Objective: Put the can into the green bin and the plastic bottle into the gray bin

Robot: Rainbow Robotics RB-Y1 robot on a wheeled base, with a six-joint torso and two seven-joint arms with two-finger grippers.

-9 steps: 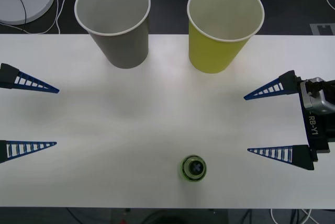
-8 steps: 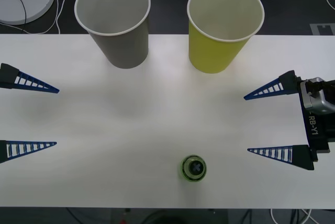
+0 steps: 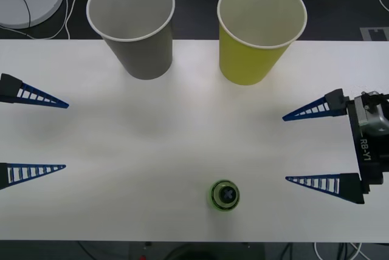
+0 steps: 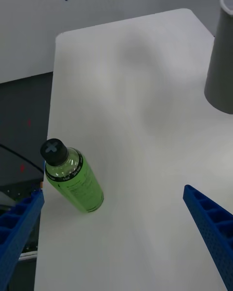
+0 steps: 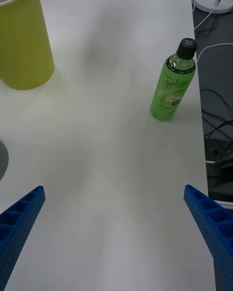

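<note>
White table [image 3: 152, 144] fills the scene, with dark floor beyond its far edge. Taking the plastic bottle [image 3: 224, 195] as the landmark, it stands upright near the table's front edge, apart from everything else. The green bin [image 3: 258, 29] stands well behind the bottle at the far edge, and the gray bin [image 3: 134, 23] stands beside that bin, farther to the bottle's left. The right gripper [image 3: 325, 147] hovers to the bottle's right, fingers spread wide and empty. The left gripper [image 3: 36, 133] hangs far to the bottle's left, likewise wide apart and holding nothing.
</note>
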